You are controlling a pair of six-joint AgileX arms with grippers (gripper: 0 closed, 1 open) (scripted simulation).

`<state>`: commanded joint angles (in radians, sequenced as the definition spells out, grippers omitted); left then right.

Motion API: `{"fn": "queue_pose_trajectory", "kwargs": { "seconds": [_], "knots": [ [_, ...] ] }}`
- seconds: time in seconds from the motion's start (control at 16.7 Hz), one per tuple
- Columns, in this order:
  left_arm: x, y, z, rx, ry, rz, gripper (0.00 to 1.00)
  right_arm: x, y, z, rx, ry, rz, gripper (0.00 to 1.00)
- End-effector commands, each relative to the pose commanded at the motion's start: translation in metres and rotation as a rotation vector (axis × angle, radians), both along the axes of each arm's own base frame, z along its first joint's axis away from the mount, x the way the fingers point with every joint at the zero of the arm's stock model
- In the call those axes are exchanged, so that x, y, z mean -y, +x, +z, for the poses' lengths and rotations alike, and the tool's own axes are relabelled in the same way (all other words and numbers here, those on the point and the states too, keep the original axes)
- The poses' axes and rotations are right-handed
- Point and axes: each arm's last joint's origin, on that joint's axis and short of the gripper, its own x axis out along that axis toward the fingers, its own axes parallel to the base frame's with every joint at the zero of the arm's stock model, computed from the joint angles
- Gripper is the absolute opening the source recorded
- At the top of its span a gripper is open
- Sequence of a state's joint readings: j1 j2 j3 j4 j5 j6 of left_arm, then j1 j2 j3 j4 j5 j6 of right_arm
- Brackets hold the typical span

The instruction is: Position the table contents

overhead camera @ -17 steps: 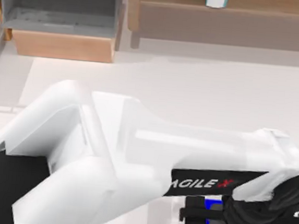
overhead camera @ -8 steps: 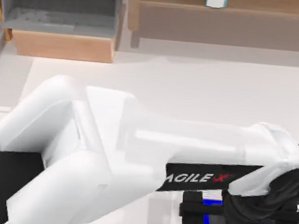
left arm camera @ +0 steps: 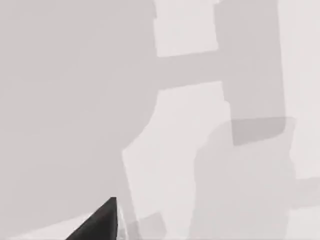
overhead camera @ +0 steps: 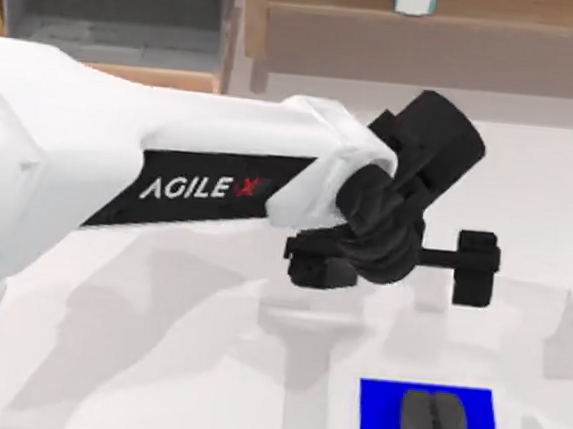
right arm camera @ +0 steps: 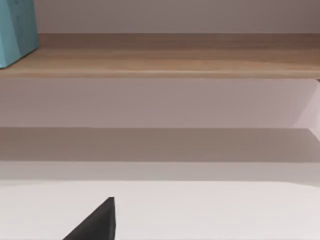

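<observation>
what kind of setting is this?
Probably a simulated desk or office corner: a white table with a computer mouse on a blue pad, and wooden shelving behind it.

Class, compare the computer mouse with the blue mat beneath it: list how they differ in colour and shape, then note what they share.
The mouse is dark grey; the mat is bright blue. The mouse is a rounded oval with a scroll wheel; the mat is flat and rectangular. Both lie at the near edge of the white table, mouse atop mat.

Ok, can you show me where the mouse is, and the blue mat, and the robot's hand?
mouse [overhead camera: 432, 420], top view, on its grey back just below the scroll wheel.
blue mat [overhead camera: 377, 423], top view, on the bare strip left of the mouse.
left gripper [overhead camera: 393, 262], top view, midway between its two black fingers.
</observation>
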<state>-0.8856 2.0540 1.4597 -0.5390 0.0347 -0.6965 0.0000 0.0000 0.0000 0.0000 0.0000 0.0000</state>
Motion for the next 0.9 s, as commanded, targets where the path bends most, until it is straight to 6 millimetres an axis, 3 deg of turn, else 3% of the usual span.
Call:
{"fn": "queue_pose_trajectory", "kwargs": {
  "seconds": [0.24, 0.48, 0.66, 0.9],
  "knots": [
    [-0.084, 0.054, 0.002, 0.279, -0.117, -0.132, 1.0, 0.0, 0.0, 0.0, 0.0, 0.0, 0.0, 1.0],
    [-0.186, 0.078, -0.004, 0.664, -0.082, -0.267, 1.0, 0.0, 0.0, 0.0, 0.0, 0.0, 0.0, 1.0],
    [-0.26, 0.071, -0.013, 0.957, 0.07, -0.364, 1.0, 0.0, 0.0, 0.0, 0.0, 0.0, 0.0, 1.0],
    [-0.342, 0.036, -0.027, 1.252, 0.407, -0.481, 1.0, 0.0, 0.0, 0.0, 0.0, 0.0, 0.0, 1.0]
  ]
}}
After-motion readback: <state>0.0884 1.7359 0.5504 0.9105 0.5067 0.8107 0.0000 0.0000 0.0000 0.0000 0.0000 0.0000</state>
